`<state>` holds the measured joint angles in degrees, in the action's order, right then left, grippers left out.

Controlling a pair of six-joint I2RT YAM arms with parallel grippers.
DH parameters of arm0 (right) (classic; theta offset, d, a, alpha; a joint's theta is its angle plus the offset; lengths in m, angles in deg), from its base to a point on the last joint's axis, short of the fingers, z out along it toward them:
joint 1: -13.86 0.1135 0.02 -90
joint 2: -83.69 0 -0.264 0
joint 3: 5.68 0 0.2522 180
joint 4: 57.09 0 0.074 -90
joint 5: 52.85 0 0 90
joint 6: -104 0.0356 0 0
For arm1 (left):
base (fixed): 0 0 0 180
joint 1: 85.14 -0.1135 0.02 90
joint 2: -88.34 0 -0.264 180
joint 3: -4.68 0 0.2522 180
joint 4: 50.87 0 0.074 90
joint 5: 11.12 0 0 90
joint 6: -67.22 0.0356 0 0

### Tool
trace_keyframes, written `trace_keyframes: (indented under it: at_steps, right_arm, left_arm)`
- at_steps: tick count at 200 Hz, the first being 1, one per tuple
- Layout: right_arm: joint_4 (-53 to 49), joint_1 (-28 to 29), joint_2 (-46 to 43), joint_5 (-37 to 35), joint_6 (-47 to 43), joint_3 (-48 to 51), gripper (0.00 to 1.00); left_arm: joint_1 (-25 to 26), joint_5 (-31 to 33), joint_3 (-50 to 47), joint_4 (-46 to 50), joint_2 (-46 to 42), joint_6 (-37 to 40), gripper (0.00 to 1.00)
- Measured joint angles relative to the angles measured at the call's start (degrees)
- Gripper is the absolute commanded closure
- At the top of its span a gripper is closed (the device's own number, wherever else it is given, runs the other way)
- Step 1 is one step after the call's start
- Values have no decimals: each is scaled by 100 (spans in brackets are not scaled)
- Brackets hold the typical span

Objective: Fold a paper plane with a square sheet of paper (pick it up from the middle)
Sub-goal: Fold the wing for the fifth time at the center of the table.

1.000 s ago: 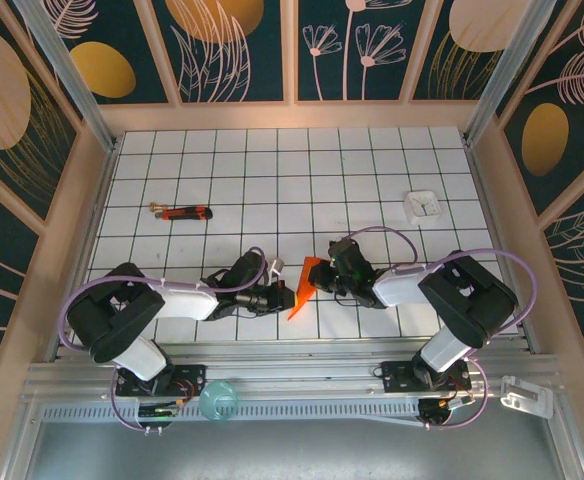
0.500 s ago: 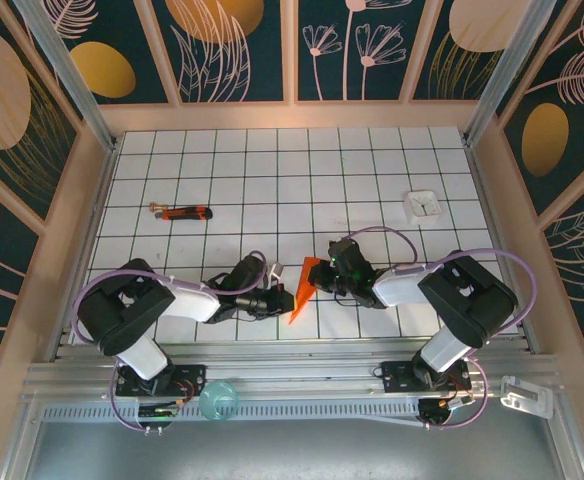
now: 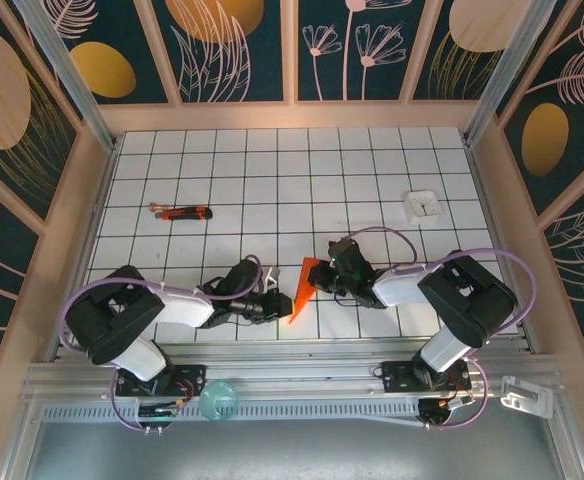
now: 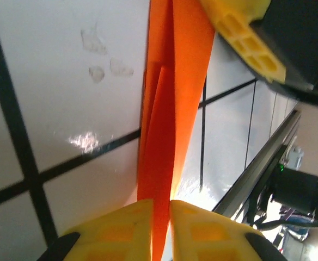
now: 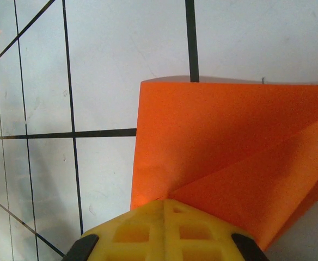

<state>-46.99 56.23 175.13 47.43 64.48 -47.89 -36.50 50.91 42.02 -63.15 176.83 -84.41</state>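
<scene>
White gridded desk (image 3: 372,160), near edge: the half-folded paper plane (image 3: 300,290) spans between the arms. Right claw (image 5: 164,212) pinches one end; left claw (image 4: 160,228) sits narrow around the other (slightly open). Light, limp paper, likely best held at its stiffer layered fold.

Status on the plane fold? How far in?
Done: the paper shows several folds, layered flaps with diagonal creases. In hand: only the right gripper pinches it; the left gripper is slightly open around it. Left: it doesn't look like a finished dart yet; wing folds probably remain.
</scene>
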Motion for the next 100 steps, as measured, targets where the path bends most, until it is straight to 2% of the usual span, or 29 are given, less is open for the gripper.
trace_keyframes:
  at_steps: [21,47,78,100]
  right_arm:
    - [0,0,0,0,0,0,100]
    - [0,0,0,0,0,0,100]
    - [0,0,0,0,-15,0,100]
    - [0,0,0,0,-17,0,100]
  left_arm:
    - [11,149,7,431,-321,131,70]
    - [24,407,116,942,-739,299,68]
    - [286,621,557,1283,-870,498,82]
    - [525,612,918,1309,-702,638,87]
